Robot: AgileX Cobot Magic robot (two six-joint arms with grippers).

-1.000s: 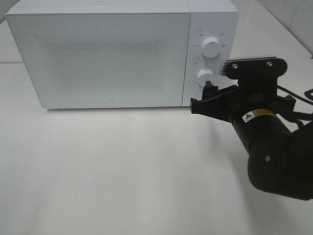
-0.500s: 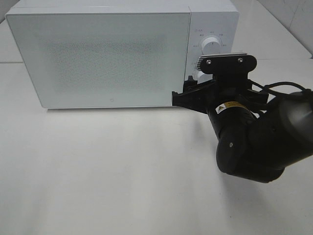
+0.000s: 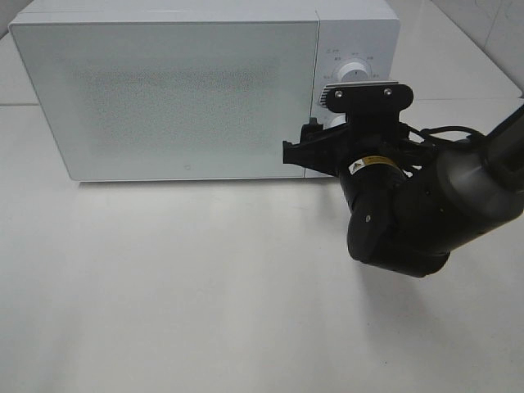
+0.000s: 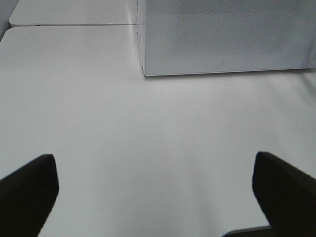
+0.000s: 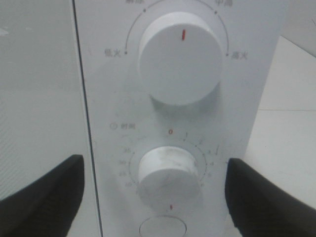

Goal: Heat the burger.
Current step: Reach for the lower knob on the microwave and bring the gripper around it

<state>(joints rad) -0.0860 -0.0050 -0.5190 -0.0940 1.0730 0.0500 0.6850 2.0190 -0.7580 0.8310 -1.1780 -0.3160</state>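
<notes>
**Right gripper spread in front of the microwave's timer knob; burger out of sight**

The white table [image 3: 164, 286] fills the exterior high view, bare across its near half. At its 12 o'clock edge stands the white microwave [image 3: 164, 90], facing the camera. Its frosted door [image 3: 172, 98] is shut and takes up most of the front, and the narrow control panel [image 3: 372, 33] lies on the door's 3 o'clock side.

The black right arm [image 3: 409, 221] reaches in from about 4 o'clock and ends at the control panel, covering its lower half. The right gripper [image 3: 307, 147] is released. In the right wrist view its two dark fingers [image 5: 44, 197] stand wide apart, one on each side of the lower knob [image 5: 168, 177], with white panel showing between each finger and the knob. It holds nothing.

The left gripper [image 4: 155, 197] is also spread wide and empty. It hangs over bare table, with the microwave's lower door corner ahead of it. It does not show in the exterior high view.

On the panel, the upper knob [image 3: 356, 68] sits at 12 o'clock from the lower one, and its red mark points to 12 o'clock on its arc. The lower knob is ringed by a numbered scale with 0 at 12 o'clock. A small rounded button [image 5: 163, 228] sits just past it at 6 o'clock.

The burger shows in no view. The frosted door hides the oven's inside, so where the burger is cannot be told.
</notes>
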